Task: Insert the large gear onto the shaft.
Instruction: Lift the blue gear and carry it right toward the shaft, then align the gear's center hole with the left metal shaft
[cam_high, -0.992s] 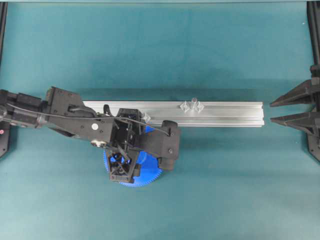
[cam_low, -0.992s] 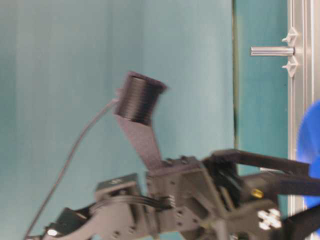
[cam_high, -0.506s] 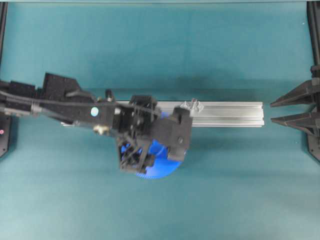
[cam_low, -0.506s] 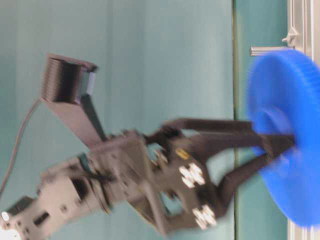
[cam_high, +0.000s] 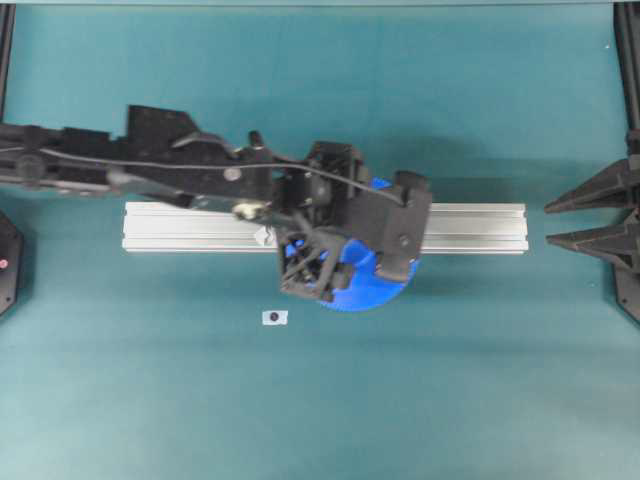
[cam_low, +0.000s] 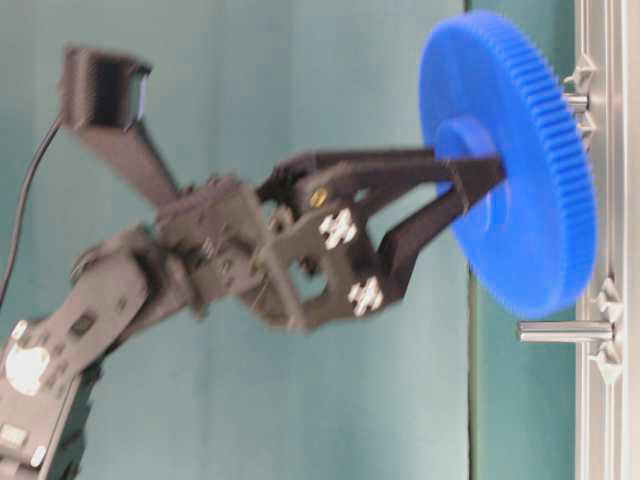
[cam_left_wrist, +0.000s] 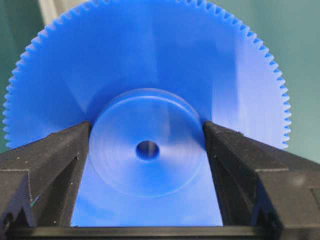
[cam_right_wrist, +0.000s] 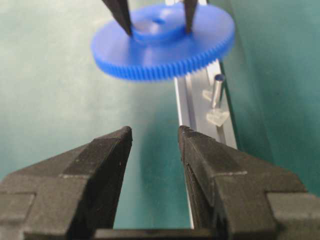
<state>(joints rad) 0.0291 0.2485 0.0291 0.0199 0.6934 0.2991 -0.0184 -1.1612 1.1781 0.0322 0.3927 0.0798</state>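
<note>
My left gripper (cam_low: 478, 178) is shut on the raised hub of the large gear (cam_low: 520, 200), a flat bright-blue toothed disc. In the left wrist view its fingers (cam_left_wrist: 60, 165) press both sides of the hub, and the centre hole of the gear (cam_left_wrist: 150, 65) shows between them. The gear (cam_high: 375, 290) hangs tilted in the air over the rail. The shaft (cam_right_wrist: 218, 89), a thin silver pin on clear mounts, stands just past the gear's rim (cam_right_wrist: 160, 55), and only its base (cam_low: 576, 101) shows at table level. My right gripper (cam_right_wrist: 155, 132) stands open and empty at the rail's right end (cam_high: 548, 224).
The silver aluminium rail (cam_high: 470, 228) lies left to right across the teal table. A second pin with clear mounts (cam_low: 565, 330) stands on it further left, its mount (cam_high: 262, 237) showing beside my left arm. A small white sticker (cam_high: 274, 317) lies in front of the rail.
My left arm has lifted the gear from the table in front of the rail and carried it right and up, over the rail. The right gripper has not moved.
</note>
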